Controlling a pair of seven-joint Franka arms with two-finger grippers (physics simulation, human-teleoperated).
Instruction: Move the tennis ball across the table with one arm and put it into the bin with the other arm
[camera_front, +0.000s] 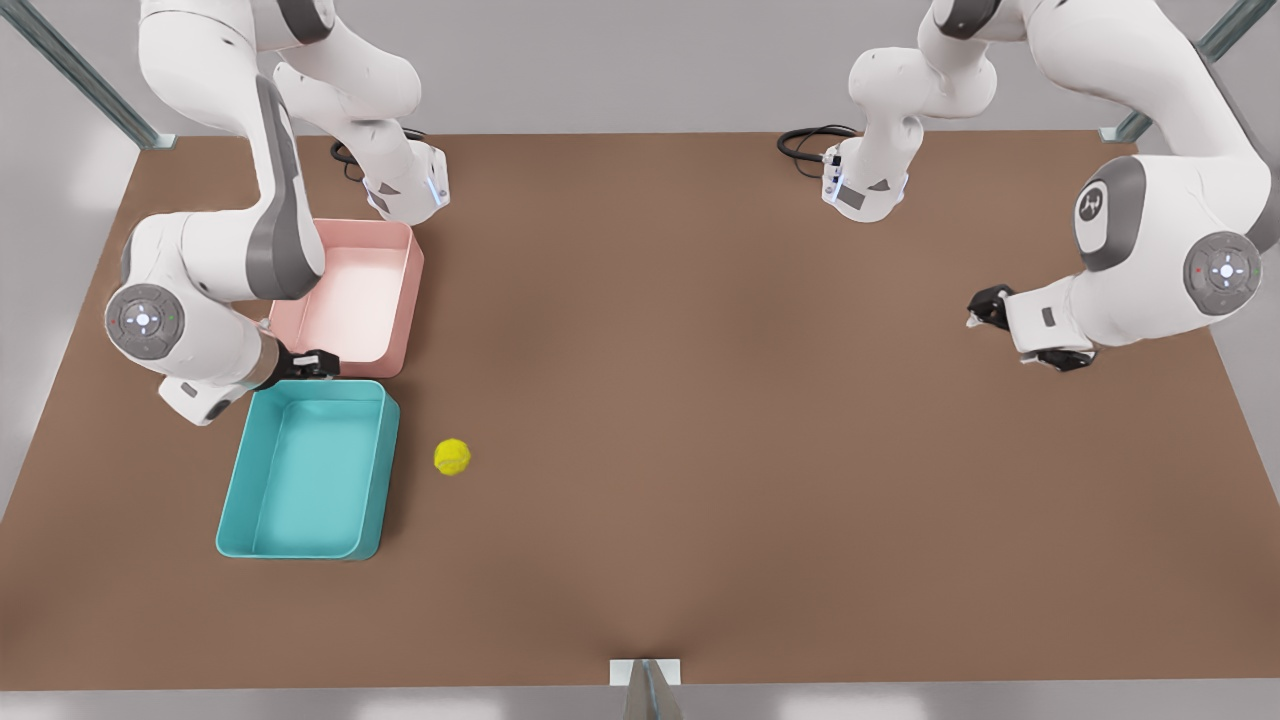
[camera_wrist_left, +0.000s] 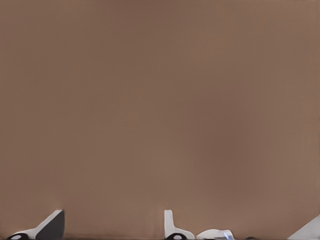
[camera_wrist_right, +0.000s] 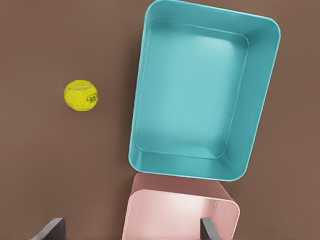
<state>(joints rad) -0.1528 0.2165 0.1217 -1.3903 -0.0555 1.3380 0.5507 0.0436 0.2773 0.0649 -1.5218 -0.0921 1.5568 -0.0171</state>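
Tennis ball (camera_front: 452, 457) lay lower left of front view on table (camera_front: 700, 420), just beside bin (camera_front: 310, 470), not touching; dark print on it unreadable. Bare tabletop stretched toward frame's right. Pink tray (camera_front: 355, 295) abutted bin's far end. Right gripper (camera_front: 312, 364) hovered at that junction, fingers spread, empty. Left gripper (camera_front: 1025, 335) waited mid-right, fingers apart.

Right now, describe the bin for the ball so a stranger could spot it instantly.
Start at the brown table, on the front view's left, where two shallow rectangular plastic trays sit end to end. The bin is the teal one beside the yellow-green tennis ball; its neighbour is pink.
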